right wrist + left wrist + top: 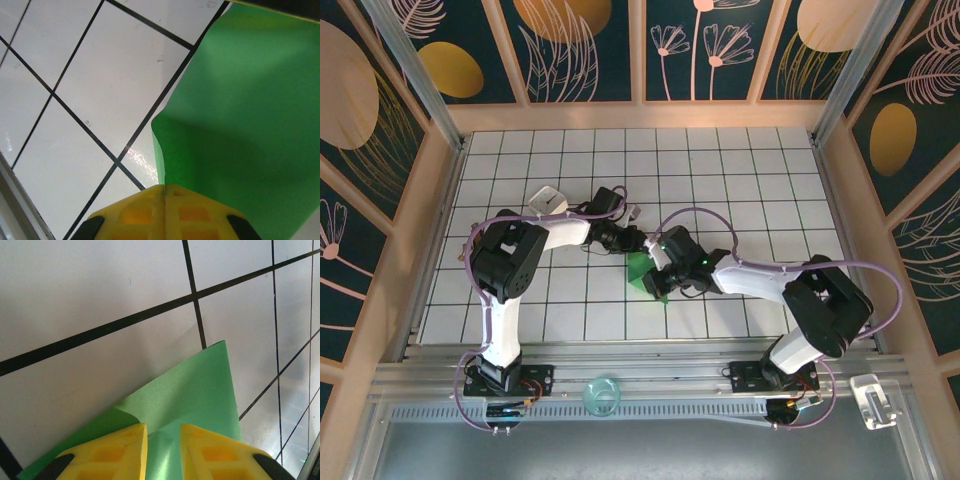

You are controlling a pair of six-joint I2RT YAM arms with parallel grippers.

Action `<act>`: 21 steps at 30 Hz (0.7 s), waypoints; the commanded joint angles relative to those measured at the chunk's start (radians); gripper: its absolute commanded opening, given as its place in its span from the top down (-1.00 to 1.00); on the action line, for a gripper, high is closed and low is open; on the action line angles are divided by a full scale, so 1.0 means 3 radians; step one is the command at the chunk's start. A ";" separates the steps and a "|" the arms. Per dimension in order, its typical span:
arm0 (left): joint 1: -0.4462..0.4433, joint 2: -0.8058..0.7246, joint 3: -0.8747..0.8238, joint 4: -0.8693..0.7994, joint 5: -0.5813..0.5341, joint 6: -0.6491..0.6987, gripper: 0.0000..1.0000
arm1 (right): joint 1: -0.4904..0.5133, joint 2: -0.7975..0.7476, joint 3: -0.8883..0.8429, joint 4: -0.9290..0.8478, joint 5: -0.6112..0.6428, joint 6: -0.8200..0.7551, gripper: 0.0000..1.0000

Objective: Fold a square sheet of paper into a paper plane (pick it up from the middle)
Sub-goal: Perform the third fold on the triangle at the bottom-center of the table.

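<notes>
The square sheet of paper point(640, 272) is bright green and lies folded on the white tiled table between the two grippers. Too little of it shows to tell whether it has a paper plane's shape. My left gripper point(632, 240) reaches it from the upper left. In the left wrist view the left gripper point(163, 428) has a narrow gap between its yellow fingers point(117, 450), with the paper point(200, 385) beneath them and a flap curling up at the left finger. My right gripper point(165, 187) is shut on the paper's point(250, 110) edge, which rises off the tiles.
A small white square box point(547, 199) lies behind the left arm. A round clear-green object point(602, 394) sits on the front rail, and a clear plastic piece point(873, 400) at the front right. Wooden walls point(438, 200) enclose the tiled table point(740, 170).
</notes>
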 commanded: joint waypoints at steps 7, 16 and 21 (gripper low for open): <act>-0.0048 0.0246 -0.0045 -0.0337 -0.0191 0.0136 0.46 | -0.0307 -0.0229 -0.0365 0.0430 -0.0405 0.0364 1.00; -0.0050 0.0269 -0.0039 -0.0363 -0.0220 0.0172 0.45 | -0.0535 -0.0140 -0.0453 0.0580 -0.0531 0.0532 1.00; -0.0047 0.0274 -0.0042 -0.0363 -0.0219 0.0172 0.44 | -0.0583 -0.0056 -0.0423 0.0585 -0.0581 0.0531 1.00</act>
